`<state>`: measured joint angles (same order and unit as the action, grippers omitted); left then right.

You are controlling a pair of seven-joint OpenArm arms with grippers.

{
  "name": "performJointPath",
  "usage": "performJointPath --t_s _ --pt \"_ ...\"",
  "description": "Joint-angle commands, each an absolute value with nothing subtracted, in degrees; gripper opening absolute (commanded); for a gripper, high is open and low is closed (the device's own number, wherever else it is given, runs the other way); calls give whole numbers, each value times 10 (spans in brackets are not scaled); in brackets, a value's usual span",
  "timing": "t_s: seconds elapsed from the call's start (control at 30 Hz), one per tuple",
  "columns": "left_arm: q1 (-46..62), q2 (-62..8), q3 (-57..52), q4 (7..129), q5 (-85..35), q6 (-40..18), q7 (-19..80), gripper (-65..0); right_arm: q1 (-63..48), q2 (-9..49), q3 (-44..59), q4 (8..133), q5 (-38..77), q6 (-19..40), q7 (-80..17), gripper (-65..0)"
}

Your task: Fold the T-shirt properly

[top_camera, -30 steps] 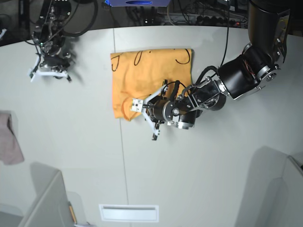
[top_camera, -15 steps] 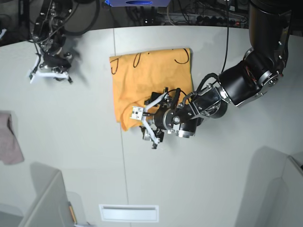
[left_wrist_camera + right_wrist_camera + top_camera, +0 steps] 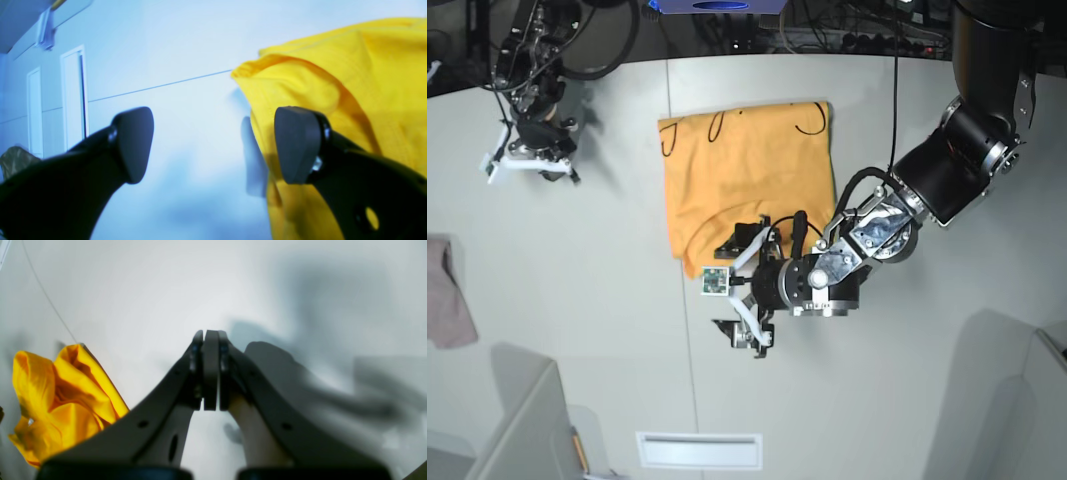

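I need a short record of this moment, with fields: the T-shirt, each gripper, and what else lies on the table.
T-shirt: orange-yellow T-shirt lies partly folded on the white table, black line print along its far edge
Left gripper: left gripper open, holding nothing, at the shirt's near edge; one finger is in front of the cloth
Right gripper: right gripper shut, empty, far from the shirt
Other: pinkish cloth at the table's edge

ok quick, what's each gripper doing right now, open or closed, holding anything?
Left gripper: open, empty, beside the T-shirt.
Right gripper: closed, holding nothing.
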<state>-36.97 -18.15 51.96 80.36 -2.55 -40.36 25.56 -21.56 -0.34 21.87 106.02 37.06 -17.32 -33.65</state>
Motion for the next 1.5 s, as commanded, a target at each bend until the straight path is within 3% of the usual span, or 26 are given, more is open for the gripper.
performJointPath --t_s 0.0,0.07,0.13,0.2,0.33,0.47,0.57,0.67,0.83,0.93,1.17,1.33,1.47 --pt "-378 -179 500 829 -29 -400 267 -109 -212 0 219 1070 371 -169 -327 -650" --pt "-363 -179 460 859 -29 -400 311 -120 -215 0 219 1075 371 -169 -325 -650" --pt "-331 -179 402 893 -29 -400 352 -171 -221 0 218 1093 371 -168 -325 -650" --pt "-291 -179 342 929 -29 -400 378 -286 -231 1 209 1118 371 -162 -324 -650" --pt "-201 -180 218 1036 -25 -400 429 -650 -249 1 203 1156 371 -124 -323 -650" --pt "-95 -178 96 1142 -28 -400 489 -650 -286 1 197 1156 371 -94 -264 -650" --pt "-20 -180 20 1143 -28 -400 436 -650 -344 15 174 1156 370 -15 -168 -650" --pt "85 -181 -63 1143 -28 -400 338 -650 -411 22 171 1154 370 80 -54 -650" --pt "249 -181 -145 1142 -24 -400 81 -650 -494 18 172 1152 370 142 84 -650" --pt "357 -180 -167 1142 -22 -400 -43 -650 -535 21 170 1152 370 164 94 -650" --pt "573 -180 -165 1135 -22 -400 -218 -650 -620 62 175 1151 338 196 95 -650" --pt "655 -178 -164 1078 -21 -400 -298 -650 -688 44 163 1133 338 196 92 -650" --pt "682 -179 -133 964 -21 -400 -351 -650 -705 67 140 1106 339 196 44 -650"
